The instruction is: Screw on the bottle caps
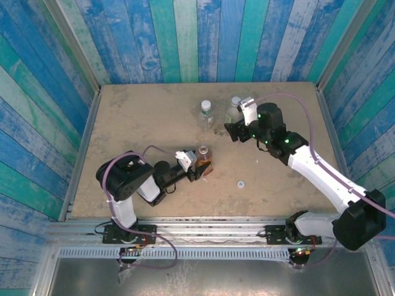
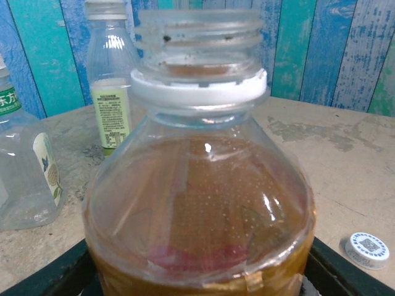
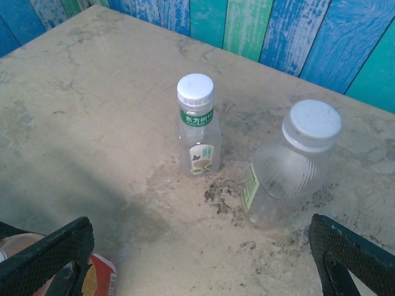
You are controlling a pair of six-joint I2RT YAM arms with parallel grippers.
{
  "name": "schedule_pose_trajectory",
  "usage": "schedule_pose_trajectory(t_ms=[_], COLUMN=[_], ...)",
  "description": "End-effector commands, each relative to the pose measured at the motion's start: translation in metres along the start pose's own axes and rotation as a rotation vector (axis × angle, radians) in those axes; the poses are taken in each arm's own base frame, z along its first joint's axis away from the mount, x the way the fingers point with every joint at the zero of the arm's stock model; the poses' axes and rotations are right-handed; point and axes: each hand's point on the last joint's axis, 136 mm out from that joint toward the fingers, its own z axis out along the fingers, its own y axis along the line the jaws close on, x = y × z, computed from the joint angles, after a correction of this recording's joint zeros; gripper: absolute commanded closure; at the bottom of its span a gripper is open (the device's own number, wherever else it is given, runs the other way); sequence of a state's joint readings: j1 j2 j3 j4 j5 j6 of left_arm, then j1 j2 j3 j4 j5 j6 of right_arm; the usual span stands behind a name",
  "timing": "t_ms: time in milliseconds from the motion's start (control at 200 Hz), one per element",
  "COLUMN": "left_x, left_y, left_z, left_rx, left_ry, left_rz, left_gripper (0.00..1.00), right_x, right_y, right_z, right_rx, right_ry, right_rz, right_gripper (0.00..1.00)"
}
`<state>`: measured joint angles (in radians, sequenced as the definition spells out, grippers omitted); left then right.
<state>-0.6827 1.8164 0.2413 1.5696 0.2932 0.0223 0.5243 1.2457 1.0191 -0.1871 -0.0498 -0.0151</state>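
The bottle of orange-amber liquid [image 1: 203, 154] [image 2: 197, 209] stands upright near the table's middle, its threaded neck uncapped above a white ring. My left gripper [image 1: 202, 161] [image 2: 200, 277] is closing around its body, a black finger [image 2: 58, 274] at each side. A loose white cap [image 1: 241, 183] [image 2: 367, 250] lies on the table to its right. At the back stand two clear bottles wearing white caps: a narrow one with a green neck band [image 1: 207, 114] [image 3: 196, 126] [image 2: 24, 172] and a ribbed one with a greenish label [image 1: 233, 111] [image 3: 287, 169] [image 2: 111, 80]. My right gripper [image 1: 231, 132] [image 3: 203, 259] hangs open and empty just in front of them.
Blue and green plank walls [image 1: 197, 37] close in the tan table [image 1: 136, 123] on three sides. Dark stains [image 3: 219, 194] mark the tabletop by the clear bottles. The amber bottle's red label [image 3: 99, 277] shows at the lower left of the right wrist view.
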Motion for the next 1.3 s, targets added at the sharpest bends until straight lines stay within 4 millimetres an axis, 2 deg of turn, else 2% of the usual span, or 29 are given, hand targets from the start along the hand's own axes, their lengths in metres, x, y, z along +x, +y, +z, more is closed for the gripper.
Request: schedule_pose_trajectory(t_ms=[0,75,160,265,421,486,646,836,971,1292], left_x=[-0.009,-0.005,-0.002,0.000,0.005,0.004,0.008,0.010,0.011,0.012], left_y=[-0.018,-0.030,-0.042,-0.052,-0.049,-0.046,-0.042,-0.042,-0.042,-0.042], left_z=[0.002,0.003,0.003,0.001,-0.004,-0.006,-0.006,-0.005,-0.005,-0.004], left_rx=[0.104,0.180,0.261,0.325,0.346,0.334,0.321,0.327,0.325,0.328], left_ry=[-0.035,-0.005,0.025,0.055,0.094,0.083,0.084,0.092,0.098,0.111], left_rz=[0.027,0.032,0.031,0.034,0.045,0.045,0.034,0.026,0.020,0.015], left_gripper=[0.37,0.37,0.36,0.37,0.36,0.36,0.35,0.35,0.35,0.35], right_x=[0.019,0.038,0.065,0.101,0.152,0.173,0.206,0.237,0.246,0.259], right_y=[0.002,-0.003,0.000,0.007,0.020,0.026,0.038,0.043,0.046,0.051], right_z=[-0.013,-0.021,-0.029,-0.041,-0.052,-0.051,-0.041,-0.029,-0.021,-0.008], right_rx=[-0.002,0.036,0.044,0.070,0.108,0.111,0.112,0.108,0.106,0.096], right_ry=[0.024,0.059,0.122,0.202,0.312,0.344,0.368,0.433,0.467,0.521], right_rz=[0.029,0.115,0.187,0.186,0.171,0.188,0.151,0.166,0.153,0.132], right_gripper=[0.07,0.10,0.11,0.12,0.12,0.12,0.17,0.31,0.43,0.53])
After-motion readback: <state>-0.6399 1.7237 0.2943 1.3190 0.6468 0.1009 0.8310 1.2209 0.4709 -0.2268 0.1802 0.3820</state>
